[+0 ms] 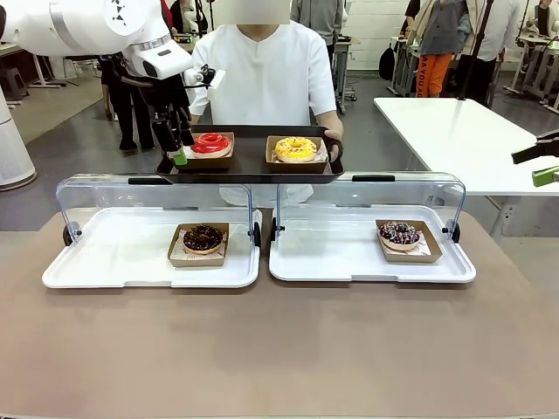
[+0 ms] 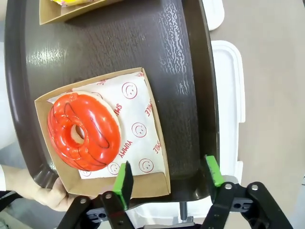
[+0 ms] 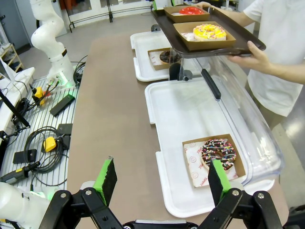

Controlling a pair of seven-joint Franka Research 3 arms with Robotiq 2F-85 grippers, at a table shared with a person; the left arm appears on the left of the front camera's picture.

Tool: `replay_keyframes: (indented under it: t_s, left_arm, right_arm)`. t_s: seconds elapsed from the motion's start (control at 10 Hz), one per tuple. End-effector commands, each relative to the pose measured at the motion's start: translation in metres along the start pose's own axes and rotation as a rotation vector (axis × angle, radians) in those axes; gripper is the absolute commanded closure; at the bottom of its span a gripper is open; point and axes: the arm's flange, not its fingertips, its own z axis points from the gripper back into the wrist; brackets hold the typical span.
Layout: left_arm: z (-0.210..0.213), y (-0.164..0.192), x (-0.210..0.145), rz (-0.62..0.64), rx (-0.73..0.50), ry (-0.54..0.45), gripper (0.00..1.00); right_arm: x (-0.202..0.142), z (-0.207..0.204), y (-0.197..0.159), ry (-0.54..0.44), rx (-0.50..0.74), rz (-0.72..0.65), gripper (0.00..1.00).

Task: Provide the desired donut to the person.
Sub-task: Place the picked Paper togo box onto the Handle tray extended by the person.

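Green pads of my left gripper (image 2: 169, 179) stand released at the near edge of the person's (image 1: 262, 70) dark tray (image 2: 190, 71), red donut (image 2: 83, 131) on it in a light cardboard boat (image 2: 143, 129), soft glaze, grip cardboard rim; right gripper (image 3: 162, 179) open.

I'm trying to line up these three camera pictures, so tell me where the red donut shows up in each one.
Front view: red donut sits upper left, on the dark tray's left side.
Left wrist view: centre left, in its paper box.
Right wrist view: top edge, right of centre, far end of the tray.
Shared landmark: the yellow donut beside it.
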Motion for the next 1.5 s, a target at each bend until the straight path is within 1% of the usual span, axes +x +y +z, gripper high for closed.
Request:
replay_keyframes:
  t_s: [0.0,0.2,0.4,0.7,1.0,1.1,1.3,1.4]
  left_arm:
    - [0.006,-0.001,-0.004,-0.019,-0.022,-0.018,0.0]
    - [0.009,-0.005,-0.005,-0.007,-0.042,-0.005,0.0]
    - [0.019,-0.023,-0.011,-0.015,-0.092,0.033,0.0]
    - [0.047,-0.077,-0.036,-0.074,-0.118,0.018,0.0]
    - [0.054,-0.124,-0.07,-0.099,-0.099,-0.004,0.0]
    - [0.058,-0.131,-0.08,-0.105,-0.086,-0.012,0.0]
    - [0.063,-0.143,-0.094,-0.079,-0.063,-0.03,0.0]
    - [0.065,-0.129,-0.083,-0.079,-0.105,0.015,0.0]
  right_arm:
    - [0.0,-0.001,0.0,-0.001,0.0,0.0,0.0]
    - [0.0,-0.001,0.0,-0.001,0.0,0.0,0.0]
    - [0.0,-0.001,0.0,-0.001,0.0,0.0,0.0]
    - [0.0,-0.001,0.0,-0.001,0.0,0.0,0.0]
    - [0.0,-0.001,0.0,-0.001,0.0,0.0,0.0]
    - [0.0,-0.001,0.0,-0.001,0.0,0.0,0.0]
    - [0.0,-0.001,0.0,-0.001,0.0,0.0,0.0]
    - [0.0,-0.001,0.0,-0.001,0.0,0.0,0.0]
